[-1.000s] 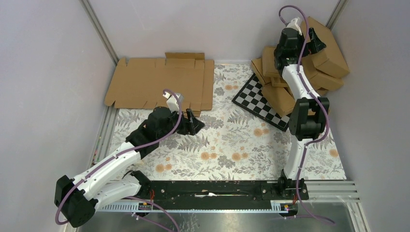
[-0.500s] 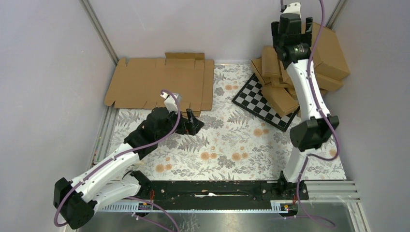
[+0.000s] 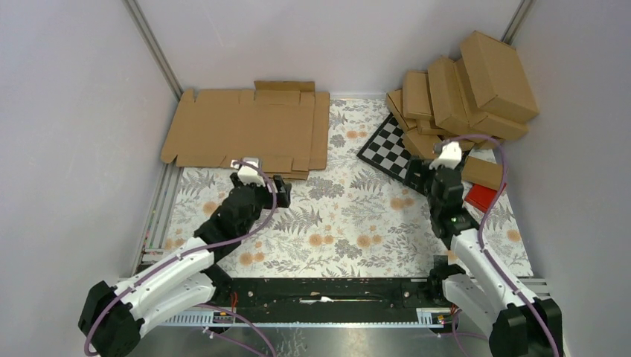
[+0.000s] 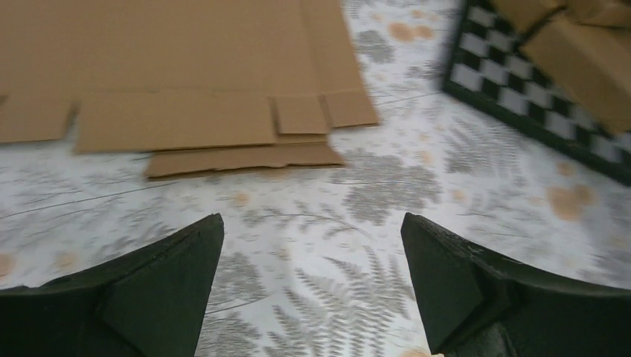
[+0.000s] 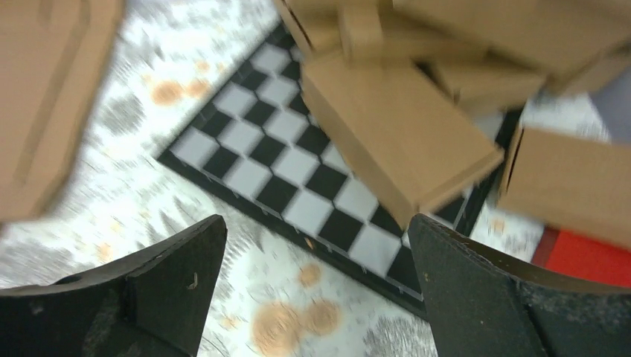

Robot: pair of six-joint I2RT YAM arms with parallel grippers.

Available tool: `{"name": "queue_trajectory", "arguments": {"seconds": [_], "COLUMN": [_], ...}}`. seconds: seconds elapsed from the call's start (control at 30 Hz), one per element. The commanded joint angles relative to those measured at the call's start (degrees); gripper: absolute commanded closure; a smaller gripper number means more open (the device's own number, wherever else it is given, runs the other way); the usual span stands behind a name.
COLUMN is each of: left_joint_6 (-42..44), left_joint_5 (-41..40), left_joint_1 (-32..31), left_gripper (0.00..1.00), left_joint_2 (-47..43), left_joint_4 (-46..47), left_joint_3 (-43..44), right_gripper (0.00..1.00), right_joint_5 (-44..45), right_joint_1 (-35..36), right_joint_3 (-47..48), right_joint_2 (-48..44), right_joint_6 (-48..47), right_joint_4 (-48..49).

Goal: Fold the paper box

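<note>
right arm (image 3: pixel 476 256) lowered, left end effector (image 4: pixel 311 217) and right end effector (image 5: pixel 317 217) wide open, empty, paper box (image 3: pixel 245 126) flat

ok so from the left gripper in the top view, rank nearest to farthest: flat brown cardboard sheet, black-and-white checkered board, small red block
1. flat brown cardboard sheet, just beyond the left gripper
2. black-and-white checkered board, off to the right
3. small red block, far right

No text, label, brand, number or sign can be read in any view. The paper box (image 4: pixel 171 67), ahead of the left gripper (image 4: pixel 311 223), is plain brown. The checkered board (image 5: pixel 290 171), ahead of the right gripper (image 5: pixel 316 219), bears only black and white squares.
</note>
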Motion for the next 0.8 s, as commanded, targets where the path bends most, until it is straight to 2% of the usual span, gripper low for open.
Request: {"name": "queue_trajectory", "arguments": {"seconds": [0.0,0.1,0.23,0.4,0.47,0.53,0.6,0.67,0.7,0.77], "left_joint_6": [11.98,16.07,19.90,21.01,20.26,20.21,19.30,18.73,18.93,17.88], "left_joint_5": [-17.24,-19.70,-17.13,-11.20,-7.41,-4.87,-2.71,0.83,1.85,2.23], "left_joint_1": [0.95,5.15,11.61,19.07,22.32,25.37,28.35,30.11,30.80,31.89], "left_gripper": [0.01,0.01,0.01,0.01,0.01,0.02,0.02,0.05,0.06,0.08], "left_joint_2": [-0.22,2.20,7.14,15.45,19.15,23.72,28.39,30.24,31.35,32.43], "left_joint_4": [16.61,23.06,34.23,47.25,51.57,56.39,57.85,52.52,52.09,49.60], "left_joint_3": [-5.89,-9.51,-13.57,-16.77,-17.16,-17.34,-16.03,-12.52,-11.47,-9.70], "right_gripper": [0.00,0.00,0.00,0.00,0.01,0.00,0.00,0.00,0.00,0.00], "right_joint_5": [7.69,11.45,8.18,8.82,8.07,6.05,4.54,4.88,5.31,5.81], "right_joint_1": [-0.35,-0.84,-3.40,-3.94,-3.99,-4.40,-4.53,-4.84,-4.84,-4.89], "right_joint_3": [-11.31,-16.85,-19.85,-21.82,-22.14,-21.39,-21.03,-22.86,-23.23,-21.00], "right_joint_2": [-0.61,3.85,11.18,23.04,27.41,30.60,35.24,40.47,40.64,38.27], "right_joint_6": [0.64,-3.56,-2.24,-1.81,-4.64,-6.65,-7.35,-7.33,-7.00,-6.13], "right_joint_4": [16.28,24.81,34.77,50.20,57.08,58.81,62.94,72.42,72.38,64.58]}}
